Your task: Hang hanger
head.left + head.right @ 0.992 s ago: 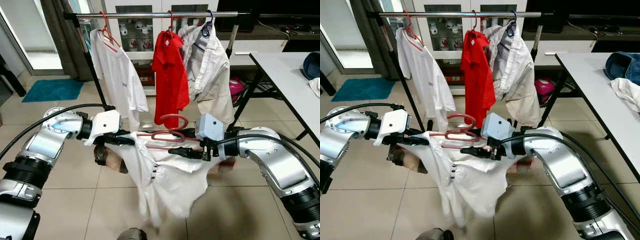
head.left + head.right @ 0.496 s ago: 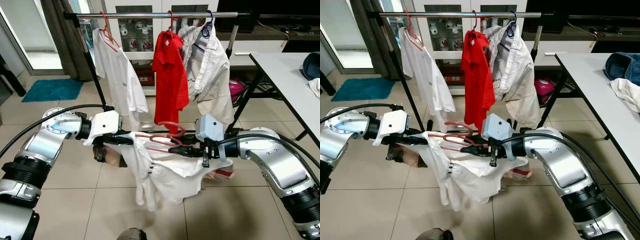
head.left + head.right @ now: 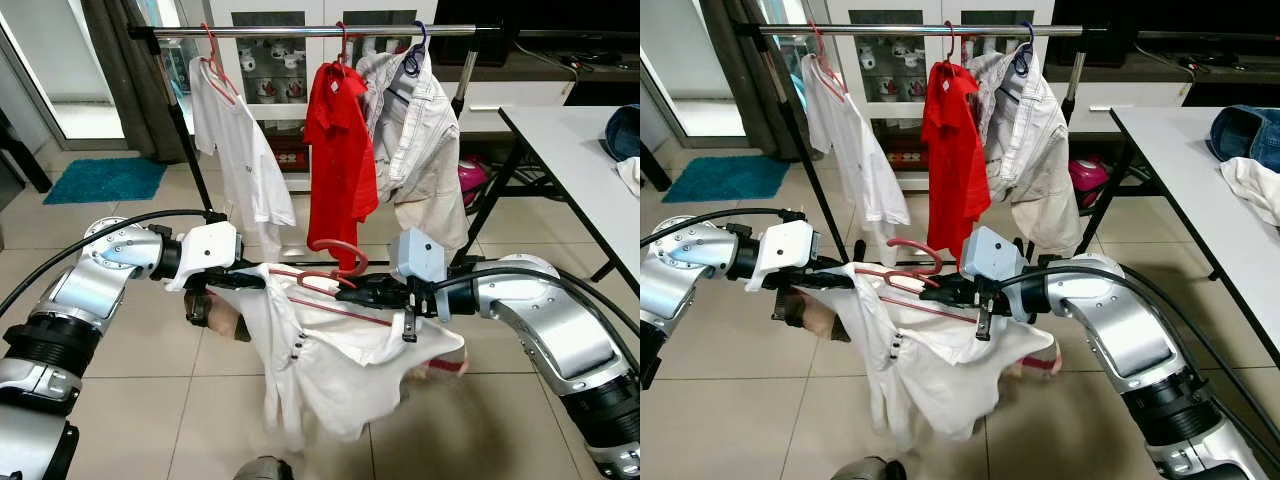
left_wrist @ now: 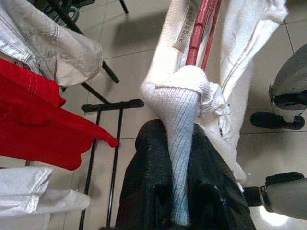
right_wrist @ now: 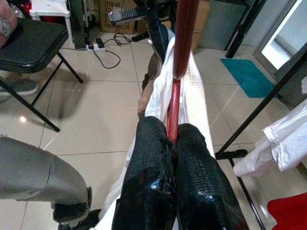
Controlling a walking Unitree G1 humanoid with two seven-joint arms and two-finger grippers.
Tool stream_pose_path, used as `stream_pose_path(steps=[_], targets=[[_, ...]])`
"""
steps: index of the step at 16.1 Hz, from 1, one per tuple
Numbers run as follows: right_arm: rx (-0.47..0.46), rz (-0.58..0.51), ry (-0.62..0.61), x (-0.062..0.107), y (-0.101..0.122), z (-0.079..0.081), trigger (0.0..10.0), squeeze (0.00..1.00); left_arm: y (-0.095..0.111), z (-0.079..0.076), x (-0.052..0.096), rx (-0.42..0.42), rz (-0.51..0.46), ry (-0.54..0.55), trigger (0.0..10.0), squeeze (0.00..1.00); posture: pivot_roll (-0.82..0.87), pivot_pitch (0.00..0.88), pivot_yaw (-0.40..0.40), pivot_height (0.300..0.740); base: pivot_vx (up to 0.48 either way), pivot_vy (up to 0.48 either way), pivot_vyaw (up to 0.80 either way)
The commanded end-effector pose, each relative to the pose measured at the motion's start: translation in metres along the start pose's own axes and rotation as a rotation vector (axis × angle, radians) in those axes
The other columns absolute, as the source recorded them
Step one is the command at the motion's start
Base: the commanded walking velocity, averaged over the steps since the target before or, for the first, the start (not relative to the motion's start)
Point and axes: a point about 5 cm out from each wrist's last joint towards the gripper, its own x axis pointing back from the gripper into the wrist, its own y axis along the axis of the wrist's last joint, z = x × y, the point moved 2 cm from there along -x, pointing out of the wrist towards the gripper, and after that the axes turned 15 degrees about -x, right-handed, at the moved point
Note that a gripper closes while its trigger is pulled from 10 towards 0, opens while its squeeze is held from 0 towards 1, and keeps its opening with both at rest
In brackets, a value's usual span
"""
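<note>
White shirt (image 3: 330, 350) on its red hanger (image 3: 325, 285) hangs low between your hands, left hand (image 3: 250, 277) pinching the collar, right hand (image 3: 360, 293) clamped on the hanger bar; you've yet to hook it onto the rail (image 3: 300, 31) above.

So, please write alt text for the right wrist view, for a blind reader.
The right gripper is shut on a red hanger that carries a white shirt above a tiled floor. A black folding chair stands beyond.

Head stereo pair downward onto shared rack (image 3: 300, 31); wrist cameras close along pincers.
</note>
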Motion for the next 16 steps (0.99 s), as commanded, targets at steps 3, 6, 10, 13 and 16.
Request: stream_pose_path(steps=[3,6,10,13,16], targets=[[-0.013,-0.031,0.024,-0.003,0.005,0.002,0.0,0.00,0.008,0.019,0.010,-0.030,-0.023,0.097,0.0,0.00,-0.04,0.000,0.046,0.740,0.000,0.000,0.00],[-0.029,-0.061,0.011,-0.004,0.005,0.003,0.0,0.00,0.027,0.029,0.009,0.086,-0.235,0.161,10.0,0.76,-0.03,0.000,0.049,0.740,0.000,0.000,0.00],[-0.026,-0.051,-0.035,-0.003,0.001,0.001,0.0,0.00,0.028,0.019,0.007,0.015,-0.210,0.063,10.0,1.00,-0.03,0.000,0.068,0.740,0.000,0.000,0.00],[-0.033,-0.069,-0.036,-0.003,0.002,0.001,0.0,0.00,0.022,0.011,0.003,-0.006,-0.144,-0.026,10.0,0.77,-0.03,0.000,0.065,0.740,0.000,0.000,0.00],[-0.028,-0.078,-0.026,-0.009,0.005,0.003,0.0,0.00,0.028,0.013,-0.004,-0.019,-0.186,-0.015,10.0,0.00,-0.03,0.000,0.082,0.740,0.000,0.000,0.00]])
